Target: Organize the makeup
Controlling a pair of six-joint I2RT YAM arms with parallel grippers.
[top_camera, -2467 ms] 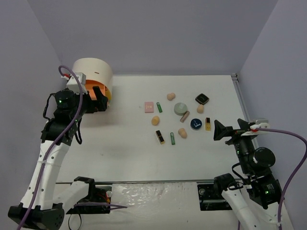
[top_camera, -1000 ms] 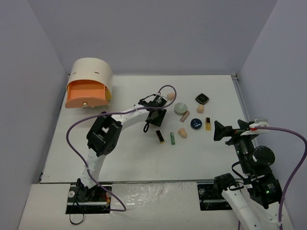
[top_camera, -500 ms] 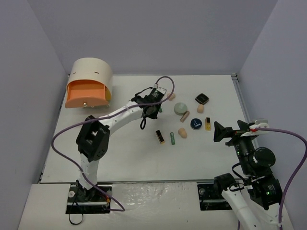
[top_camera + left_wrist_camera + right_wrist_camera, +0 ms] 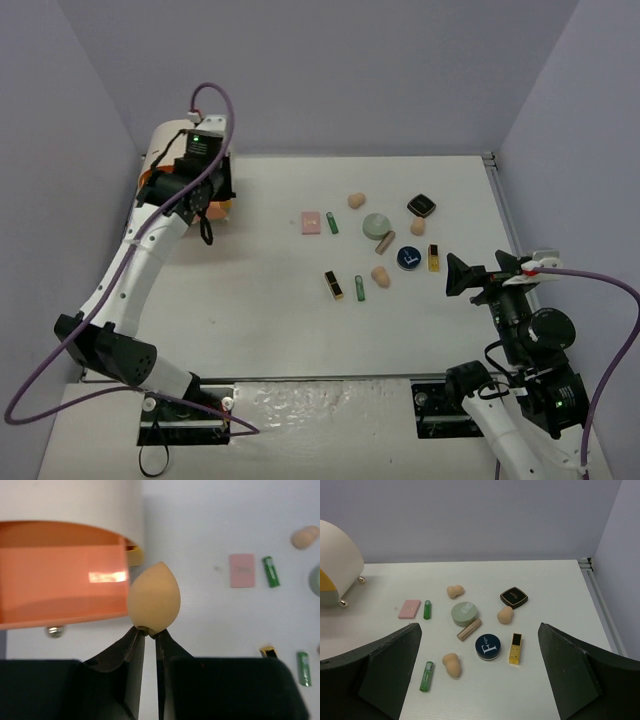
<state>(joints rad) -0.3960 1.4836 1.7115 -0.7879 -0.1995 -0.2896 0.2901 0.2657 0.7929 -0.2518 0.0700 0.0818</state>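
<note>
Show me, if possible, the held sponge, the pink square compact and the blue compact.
peach sponge (image 4: 153, 597), left wrist view, its middle.
pink square compact (image 4: 409, 608), right wrist view, lid centre.
blue compact (image 4: 487, 646), right wrist view, lid centre.

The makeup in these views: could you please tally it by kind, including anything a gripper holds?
Peach sponges: 4, three on the table, one sponge in the left gripper
Tubes: 5, two green, two gold-black, one rose
Compacts: 4, pink, sage, blue, black
Total: 13
</note>
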